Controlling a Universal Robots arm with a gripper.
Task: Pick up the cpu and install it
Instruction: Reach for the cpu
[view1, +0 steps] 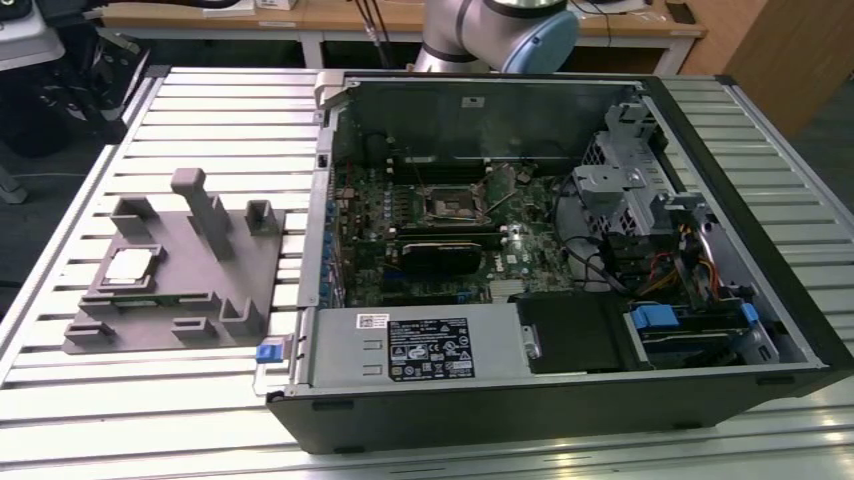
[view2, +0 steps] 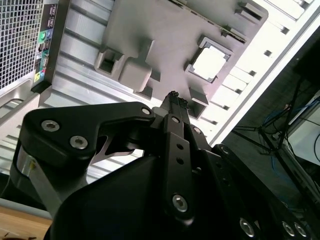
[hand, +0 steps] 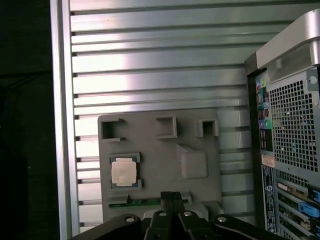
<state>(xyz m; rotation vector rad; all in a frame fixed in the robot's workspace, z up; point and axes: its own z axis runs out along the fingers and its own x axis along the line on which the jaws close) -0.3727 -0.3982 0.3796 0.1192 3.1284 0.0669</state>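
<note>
The scene was lit brightly and evenly from above. Broad glare was thrown off the slatted table (hand: 150, 65) in the first wrist view, and the cpu (view2: 207, 64) was washed nearly white in the second wrist view. The inside of the computer case (view1: 534, 120) was left dimmer, with soft shadows.

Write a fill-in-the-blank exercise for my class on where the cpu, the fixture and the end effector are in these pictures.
1. The cpu lies in the grey fixture, on the exterior view's ____ of the computer case.
2. In both wrist views the end effector has its fingers ____ and holds nothing.
3. The computer case is ____, so its motherboard shows.

Missing words: left; shut; open.
</note>
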